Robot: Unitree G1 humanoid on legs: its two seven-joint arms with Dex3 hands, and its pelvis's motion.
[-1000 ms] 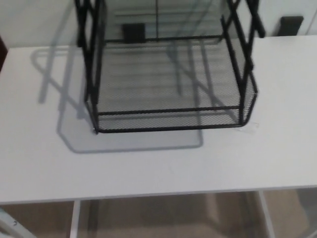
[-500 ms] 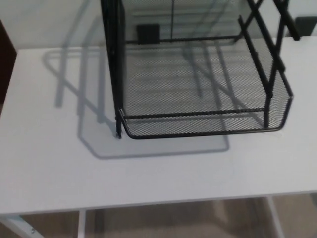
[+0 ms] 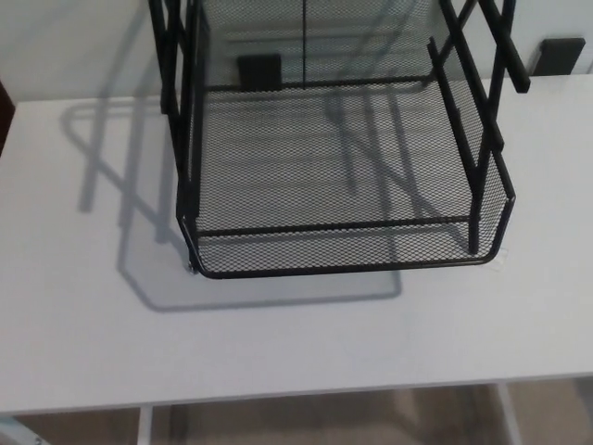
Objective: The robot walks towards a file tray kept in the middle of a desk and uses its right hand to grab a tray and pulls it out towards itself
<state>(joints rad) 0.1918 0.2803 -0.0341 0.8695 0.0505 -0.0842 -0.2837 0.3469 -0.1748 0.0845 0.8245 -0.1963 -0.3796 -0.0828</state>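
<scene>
A black wire-mesh file tray [image 3: 343, 167] stands on the white desk [image 3: 296, 343], a little right of the picture's middle. Its lowest tray has a low front lip [image 3: 347, 262] facing me, and black upright frame bars [image 3: 181, 102] rise on both sides out of the top of the picture. The upper tiers are cut off by the frame's top edge. Neither of my hands shows in the head view.
The desk's front edge [image 3: 278, 397] runs across the bottom, with white desk legs [image 3: 144, 426] and the floor below it. Two small black blocks [image 3: 259, 69] sit against the wall behind the desk. The file tray casts a grey shadow [image 3: 120, 222] to its left.
The whole picture has shifted, so the camera moved: the file tray now looks larger, closer and sharper, and sits back toward the left compared with half a second ago.
</scene>
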